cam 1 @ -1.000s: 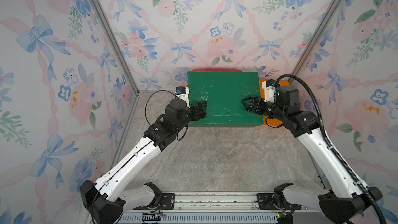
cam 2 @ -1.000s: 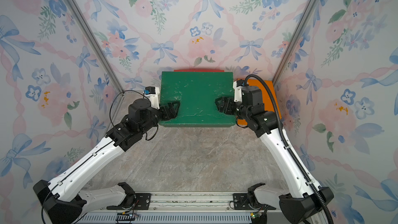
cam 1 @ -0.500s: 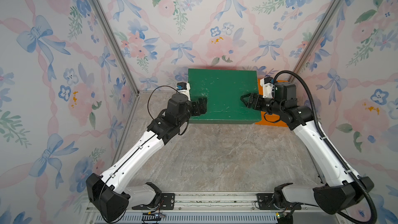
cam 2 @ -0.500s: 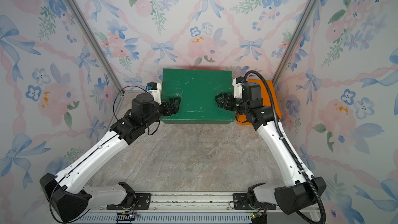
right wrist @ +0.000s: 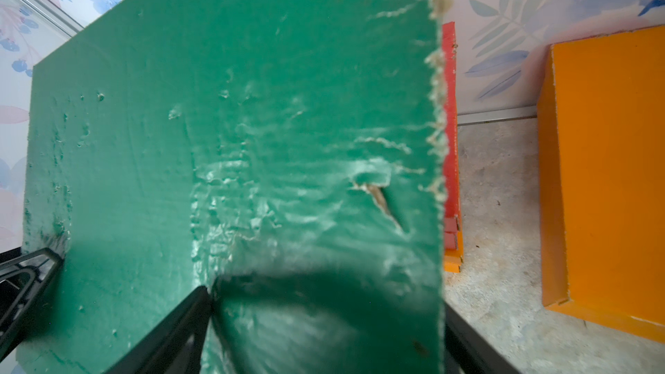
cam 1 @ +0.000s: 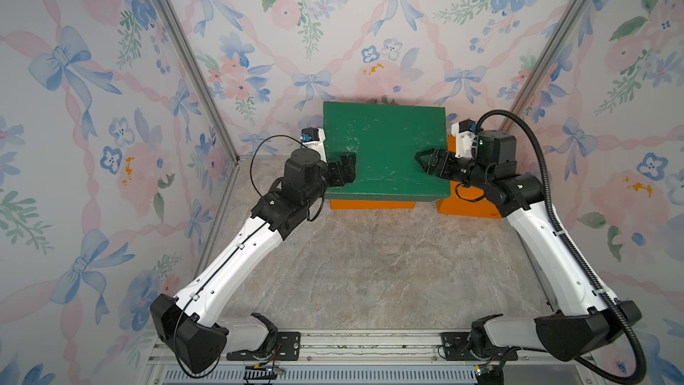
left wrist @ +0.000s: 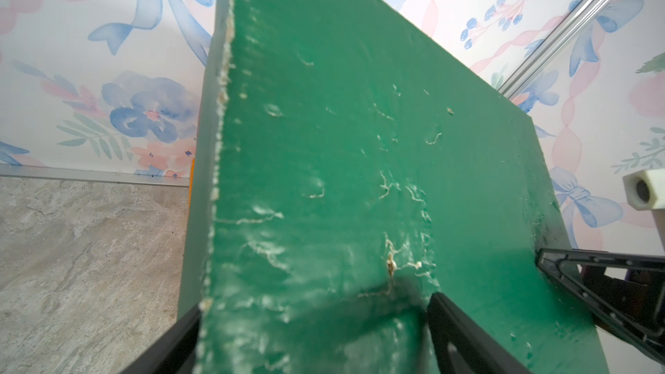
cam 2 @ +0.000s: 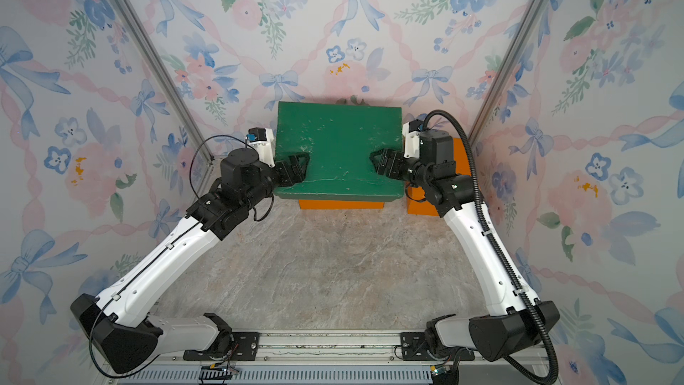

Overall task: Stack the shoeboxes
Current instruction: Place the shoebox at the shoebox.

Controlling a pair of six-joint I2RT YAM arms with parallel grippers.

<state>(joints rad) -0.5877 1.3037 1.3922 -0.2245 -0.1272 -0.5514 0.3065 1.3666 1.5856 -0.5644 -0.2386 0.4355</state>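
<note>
Left gripper (cam 1: 346, 174) and right gripper (cam 1: 425, 162), each clamped on an opposite short end of the dark green shoebox (cam 1: 385, 146), at upper centre of both top views by the back wall (cam 1: 344, 31). It is held over a red shoebox (right wrist: 449, 109) stacked on an orange shoebox (cam 1: 371, 204). A second orange shoebox (cam 1: 467, 210) lies to the right.

Light bright, even, diffuse, from above. Both top views sharp throughout; wall (cam 1: 333, 31) panels splay toward frame edges, wide-angle. Soft shadow on wall behind green box (cam 1: 385, 149). Wrist views: sheen on crinkled box paint; dark shadow patch at left pincer (left wrist: 315, 305) and right pincer (right wrist: 325, 296); pincer tips and nearest box surface blurred.
</note>
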